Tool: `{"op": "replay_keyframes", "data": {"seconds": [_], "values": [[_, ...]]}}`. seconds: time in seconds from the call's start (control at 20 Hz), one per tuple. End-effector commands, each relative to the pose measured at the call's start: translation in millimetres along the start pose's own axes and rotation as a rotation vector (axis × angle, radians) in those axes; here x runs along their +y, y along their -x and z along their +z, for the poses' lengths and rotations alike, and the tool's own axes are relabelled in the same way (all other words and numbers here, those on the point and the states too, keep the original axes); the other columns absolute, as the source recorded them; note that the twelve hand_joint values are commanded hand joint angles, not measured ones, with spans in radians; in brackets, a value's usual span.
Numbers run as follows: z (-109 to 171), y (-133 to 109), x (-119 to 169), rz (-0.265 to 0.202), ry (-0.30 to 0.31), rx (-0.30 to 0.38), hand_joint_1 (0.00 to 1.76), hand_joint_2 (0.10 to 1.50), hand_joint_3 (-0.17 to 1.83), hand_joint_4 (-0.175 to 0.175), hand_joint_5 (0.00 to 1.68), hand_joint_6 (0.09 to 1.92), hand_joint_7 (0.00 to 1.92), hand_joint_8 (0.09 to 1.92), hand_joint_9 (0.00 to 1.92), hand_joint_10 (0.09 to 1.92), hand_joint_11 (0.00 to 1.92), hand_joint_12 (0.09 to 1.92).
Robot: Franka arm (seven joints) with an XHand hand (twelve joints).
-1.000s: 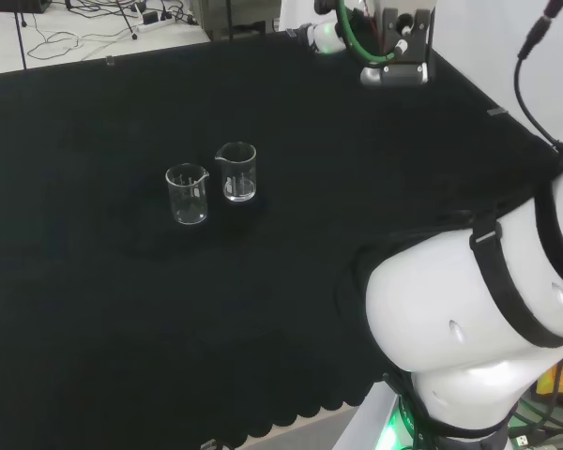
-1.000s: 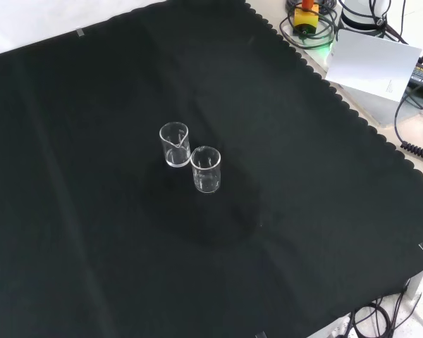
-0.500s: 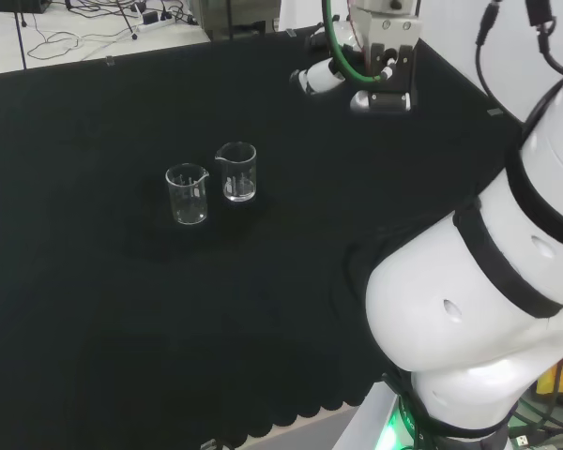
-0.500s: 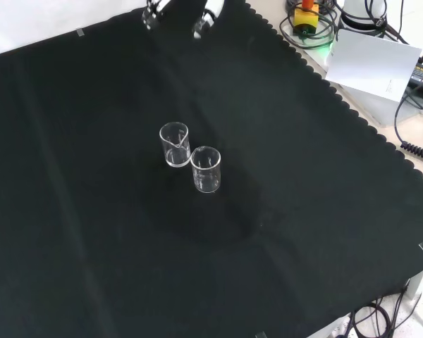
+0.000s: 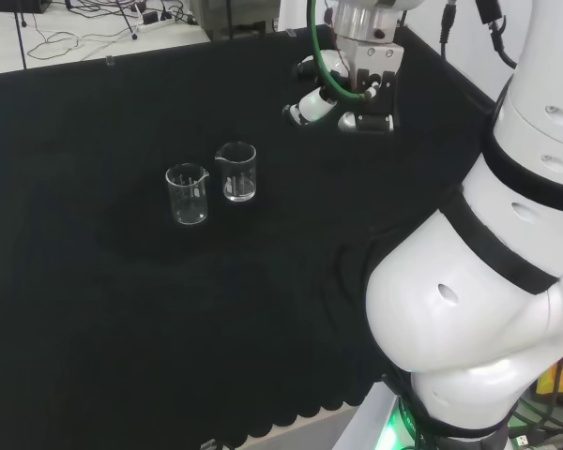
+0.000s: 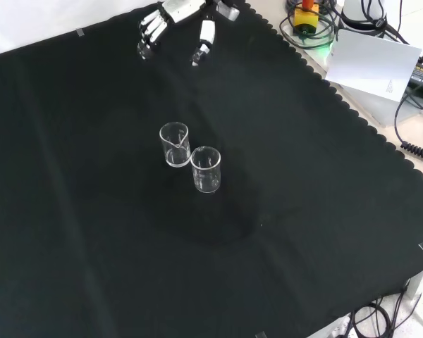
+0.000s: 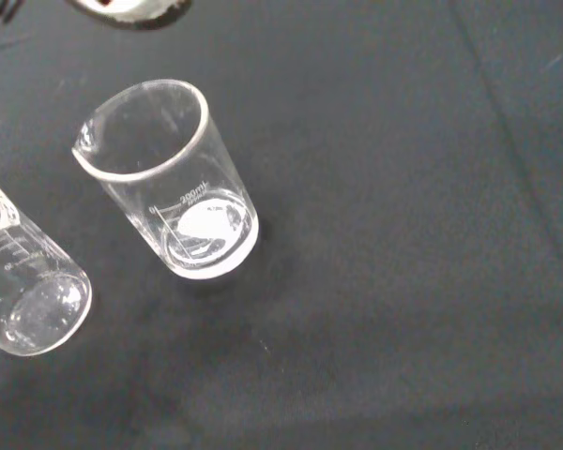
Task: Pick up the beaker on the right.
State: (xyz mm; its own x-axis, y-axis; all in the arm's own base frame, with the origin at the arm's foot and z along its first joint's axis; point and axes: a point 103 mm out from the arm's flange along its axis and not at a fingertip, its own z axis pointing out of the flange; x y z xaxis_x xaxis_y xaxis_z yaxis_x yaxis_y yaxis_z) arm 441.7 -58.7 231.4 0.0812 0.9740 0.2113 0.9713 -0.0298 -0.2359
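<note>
In the head view I see my hand (image 5: 311, 101) come down and across from the cloth's far right corner, where the fingers and thumb already showed a second ago, and it now hangs above the black cloth (image 5: 94, 309), to the right of the two beakers and still apart from them. The right beaker (image 5: 235, 172), the one I want, stands near the middle of the cloth, just beside the left beaker (image 5: 187, 194), both upright and looking empty. So this is the approach, I judge: nothing gripped, and the hand has yet to close the gap and drop lower. In the front view the hand (image 6: 170, 21) has pushed in from the cloth's far edge, more of it showing than half a second ago; the fingers (image 6: 149, 32) are straight and apart from the thumb (image 6: 204, 39), holding nothing. Here the target beaker (image 6: 175, 144) is the farther one, nearer the hand, with the other beaker (image 6: 206, 169) at its near side, rims almost touching, which leaves me little room on that side for a finger. In the wrist view the target (image 7: 171, 183) sits large, spout at the rim, white graduation marks printed on its wall that I leave unread; its neighbour (image 7: 23, 291) also carries a white scale.
</note>
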Motion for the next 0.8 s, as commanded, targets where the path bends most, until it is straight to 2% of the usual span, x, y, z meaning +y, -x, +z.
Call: {"op": "replay_keyframes", "data": {"seconds": [0.05, 0.3, 0.8], "values": [[32, 2, 40, -0.088, 0.006, 0.081, 0.79, 0.67, 0.54, -0.008, 0.3, 0.09, 0.09, 0.55, 0.26, 0.65, 0.0, 1.4], [48, 1, 56, -0.115, -0.018, 0.098, 0.85, 0.6, 0.58, -0.007, 0.3, 0.09, 0.11, 0.56, 0.28, 0.66, 0.0, 1.39], [73, 3, 71, -0.16, -0.053, 0.138, 0.87, 0.57, 0.59, -0.006, 0.3, 0.09, 0.14, 0.58, 0.29, 0.66, 0.0, 1.39]]}}
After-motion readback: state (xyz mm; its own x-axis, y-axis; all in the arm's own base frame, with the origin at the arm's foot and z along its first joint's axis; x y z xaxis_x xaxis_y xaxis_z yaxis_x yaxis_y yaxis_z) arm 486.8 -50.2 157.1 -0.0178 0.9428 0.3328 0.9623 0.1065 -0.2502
